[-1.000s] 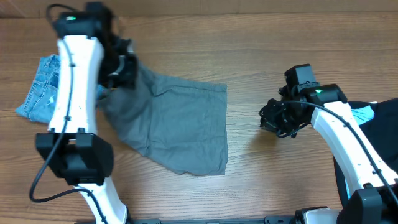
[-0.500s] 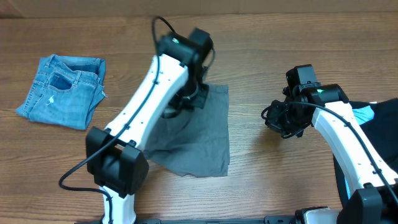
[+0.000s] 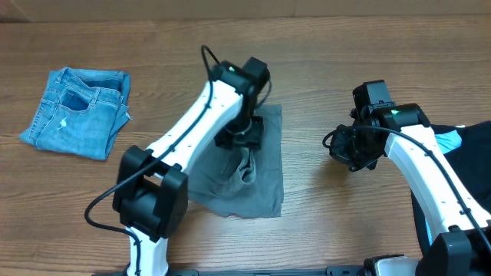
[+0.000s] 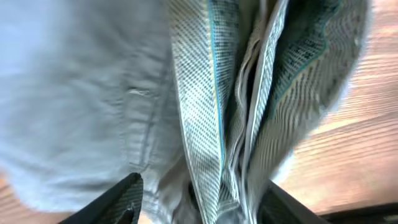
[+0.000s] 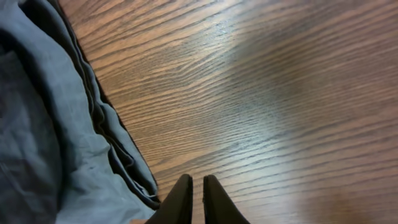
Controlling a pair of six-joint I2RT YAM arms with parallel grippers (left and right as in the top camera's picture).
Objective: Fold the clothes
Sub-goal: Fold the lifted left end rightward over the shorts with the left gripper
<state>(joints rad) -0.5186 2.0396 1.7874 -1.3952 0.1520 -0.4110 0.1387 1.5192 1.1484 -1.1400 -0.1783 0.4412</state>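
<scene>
The grey shorts (image 3: 265, 180) lie mid-table, doubled over into a narrower stack. My left gripper (image 3: 244, 138) hangs over the stack's upper middle. In the left wrist view its jaws (image 4: 205, 202) stand wide apart and open. The bunched waistband (image 4: 249, 106), with its pale checked lining, hangs loose between the fingers (image 4: 124, 199) and is not pinched. My right gripper (image 3: 345, 153) hovers over bare wood to the right of the shorts. Its fingertips (image 5: 198, 199) are nearly together, with only a slit and nothing between them.
Small blue denim shorts (image 3: 77, 111) lie folded at the far left. A black garment (image 3: 468, 176) with a light-blue patch (image 3: 447, 140) sits at the right edge under the right arm. Grey-blue cloth (image 5: 50, 124) fills the left of the right wrist view; I cannot tell which garment.
The left arm swung from the far left to the centre, carrying the shorts' left part over onto the right part. Its jaws then opened. The right arm hardly moved.
</scene>
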